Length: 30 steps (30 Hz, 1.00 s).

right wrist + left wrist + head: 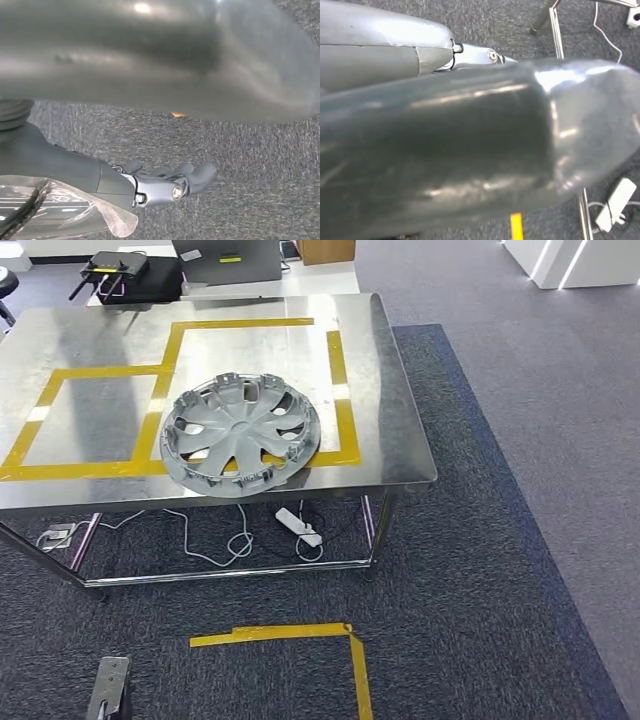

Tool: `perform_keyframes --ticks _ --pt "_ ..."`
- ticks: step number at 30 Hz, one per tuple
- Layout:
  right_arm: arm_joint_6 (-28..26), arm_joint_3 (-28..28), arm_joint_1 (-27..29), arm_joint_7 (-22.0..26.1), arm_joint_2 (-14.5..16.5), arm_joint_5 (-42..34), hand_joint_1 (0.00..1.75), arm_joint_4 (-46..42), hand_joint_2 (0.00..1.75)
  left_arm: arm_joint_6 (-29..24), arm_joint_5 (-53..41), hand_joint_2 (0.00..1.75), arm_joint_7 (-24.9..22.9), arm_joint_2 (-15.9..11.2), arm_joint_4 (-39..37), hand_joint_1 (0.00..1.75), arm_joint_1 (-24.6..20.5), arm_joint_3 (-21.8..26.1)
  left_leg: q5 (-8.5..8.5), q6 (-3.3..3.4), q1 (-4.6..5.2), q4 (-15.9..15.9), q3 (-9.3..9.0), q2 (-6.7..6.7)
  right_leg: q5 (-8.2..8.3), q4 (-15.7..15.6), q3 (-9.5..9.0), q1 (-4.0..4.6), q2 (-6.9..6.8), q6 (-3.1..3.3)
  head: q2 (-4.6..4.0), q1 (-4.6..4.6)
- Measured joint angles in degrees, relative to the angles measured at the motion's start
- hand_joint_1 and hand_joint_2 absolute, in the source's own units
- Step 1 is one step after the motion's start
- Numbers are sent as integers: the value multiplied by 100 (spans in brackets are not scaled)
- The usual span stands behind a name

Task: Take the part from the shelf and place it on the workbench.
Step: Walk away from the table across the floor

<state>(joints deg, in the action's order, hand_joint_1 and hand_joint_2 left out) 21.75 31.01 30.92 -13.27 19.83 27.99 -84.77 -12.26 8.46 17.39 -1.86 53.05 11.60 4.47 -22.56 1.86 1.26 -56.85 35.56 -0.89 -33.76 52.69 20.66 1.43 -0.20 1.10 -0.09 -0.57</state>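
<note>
1. Lay flat: the grey wheel cover (pixel 240 433), on the steel workbench (pixel 392 400), near its front edge, overlapping the yellow tape lines (pixel 341 380).
2. Hung over dark carpet (pixel 245 165): the right hand (pixel 166 182), fingers stretched out and slightly apart, holding nothing.
3. Could not tell the finger state of the left hand (pixel 474 52), largely hidden behind a blurred silver shape.

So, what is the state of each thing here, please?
wheel cover: lying flat on the workbench, over the yellow tape line, held by no hand
workbench: bears the wheel cover
right hand: holds nothing, fingers stretched out over the carpet
left hand: state unclear
</note>
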Motion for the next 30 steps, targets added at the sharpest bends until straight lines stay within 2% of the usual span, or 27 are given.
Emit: perform_keyframes --ticks 2,3,4,5,6,7,8,9,10,11,12,13,14,15,17,18,19,21,22,23,24,25,26,27,28,29,30 --pt "20 1 -7 9 -7 9 0 54 0 -37 42 0 -32 -26 33 0 46 -9 64 -56 -8 0 65 7 70 -79 72 -14 -11 -4 0 -14" --pt "28 3 -2 8 -11 14 0 79 0 -56 57 0 -47 -36 50 0 83 -14 -63 -97 -16 -65 102 20 140 -74 143 -30 -22 25 0 -16" --pt "34 3 1 7 -14 16 0 102 0 -81 69 0 -55 -48 67 0 122 -18 -314 -140 -28 -234 147 34 215 -72 222 -46 -32 53 0 -11" --pt "37 1 2 6 -20 15 0 120 0 -107 75 0 -61 -57 80 0 153 -21 -652 -182 -51 -510 197 46 282 -58 308 -52 -41 78 0 -2" --pt "37 -3 5 4 -27 12 0 134 0 -131 84 0 -65 -66 92 0 174 -23 -978 -216 -71 -875 241 49 347 -33 405 -52 -45 96 0 10" --pt "37 -8 6 4 -36 8 0 147 0 -149 92 0 -69 -71 100 0 184 -25 -1180 -244 -92 -1249 263 49 411 4 515 -53 -52 95 0 17" --pt "38 -13 6 3 -46 3 0 159 0 -157 97 0 -72 -72 107 0 188 -29 -1216 -266 -112 -1535 243 50 472 57 639 -54 -61 88 0 15" --pt "38 -16 4 2 -56 1 0 171 0 -160 101 0 -72 -72 118 0 194 -33 -1103 -285 -132 -1679 162 50 528 125 769 -56 -68 78 0 17" --pt "38 -19 3 1 -64 -2 0 182 0 -161 102 0 -73 -74 131 0 199 -37 -911 -296 -151 -1640 6 50 580 202 900 -60 -72 63 0 17" --pt "38 -22 1 0 -69 -3 0 191 0 -162 102 0 -73 -76 149 0 202 -39 -755 -301 -168 -1411 -240 54 630 284 1026 -63 -73 44 0 17" --pt "37 -27 2 0 -74 -3 0 197 0 -163 102 0 -74 -79 170 0 204 -41 -719 -297 -174 -1020 -559 63 673 365 1142 -59 -70 19 0 19" --pt "37 -34 1 0 -78 -4 0 202 0 -164 102 0 -74 -83 190 0 203 -42 -794 -278 -173 -583 -861 73 717 433 1238 -56 -69 -10 0 18" --pt "36 -40 1 0 -82 -7 0 206 0 -167 102 0 -74 -86 207 0 203 -43 -912 -255 -166 -217 -1085 83 767 482 1314 -52 -69 -42 0 18" --pt "32 -49 1 -1 -89 -15 0 208 0 -173 103 0 -78 -90 218 0 204 -47 -1010 -224 -151 15 -1197 89 824 505 1370 -52 -70 -75 0 16" --pt "-1 -76 15 -5 -121 -49 0 218 0 -197 128 0 -113 -92 224 0 224 -67 -984 -136 -145 116 -1127 76 909 520 1449 -65 -62 -145 0 22" --pt "-39 -101 28 -9 -150 -82 0 227 0 -210 159 0 -141 -92 225 0 236 -84 -917 -84 -148 117 -1053 66 824 564 1494 -75 -45 -184 0 20" --pt "-92 -140 44 -11 -185 -131 0 239 0 -221 200 0 -166 -90 225 0 247 -105 -837 -35 -156 127 -969 53 606 698 1548 -86 -27 -220 0 20" --pt "-243 -259 61 -14 -289 -293 0 280 0 -230 313 0 -201 -92 224 0 257 -154 -680 14 -158 126 -786 40 -50 1225 1671 -114 -4 -284 0 9" --pt "-340 -346 63 -20 -356 -403 0 308 0 -231 370 0 -217 -96 224 0 263 -187 -598 19 -156 121 -683 37 -290 1563 1705 -125 -2 -306 0 9" --pt "-455 -446 68 -39 -438 -535 0 334 0 -237 433 0 -235 -103 223 0 268 -231 -512 13 -154 111 -573 40 -352 1842 1695 -133 -2 -321 0 9" --pt "-585 -563 81 -70 -527 -686 0 355 0 -250 497 0 -254 -111 222 0 274 -288 -429 4 -153 95 -456 47 -250 2001 1622 -138 -1 -326 0 9" --pt "-742 -699 106 -116 -631 -864 0 370 0 -275 575 0 -271 -120 222 0 281 -352 -346 -10 -152 72 -333 59 -53 2021 1483 -143 6 -322 0 10" --pt "-927 -853 141 -180 -754 -1074 0 376 0 -312 666 0 -286 -126 223 0 286 -420 -267 -28 -152 46 -218 81 144 1845 1249 -145 38 -306 0 10" --pt "-1143 -1025 185 -254 -890 -1316 0 373 0 -364 765 0 -302 -129 229 0 290 -490 -197 -51 -148 22 -124 108 221 1484 907 -143 118 -279 0 9" --pt "-1385 -1218 240 -329 -1039 -1581 0 357 0 -428 862 0 -318 -131 243 0 292 -563 -127 -74 -136 -7 -48 140 191 988 514 -143 202 -248 0 9" --pt "-1643 -1432 296 -410 -1196 -1850 0 339 0 -500 948 0 -329 -135 259 0 292 -646 -48 -96 -121 -30 12 174 82 523 187 -142 273 -224 0 10" --pt "-1881 -1651 356 -486 -1355 -2097 0 320 0 -572 1019 0 -336 -142 276 0 295 -729 37 -117 -109 -39 62 209 -30 195 -19 -138 308 -205 0 13"
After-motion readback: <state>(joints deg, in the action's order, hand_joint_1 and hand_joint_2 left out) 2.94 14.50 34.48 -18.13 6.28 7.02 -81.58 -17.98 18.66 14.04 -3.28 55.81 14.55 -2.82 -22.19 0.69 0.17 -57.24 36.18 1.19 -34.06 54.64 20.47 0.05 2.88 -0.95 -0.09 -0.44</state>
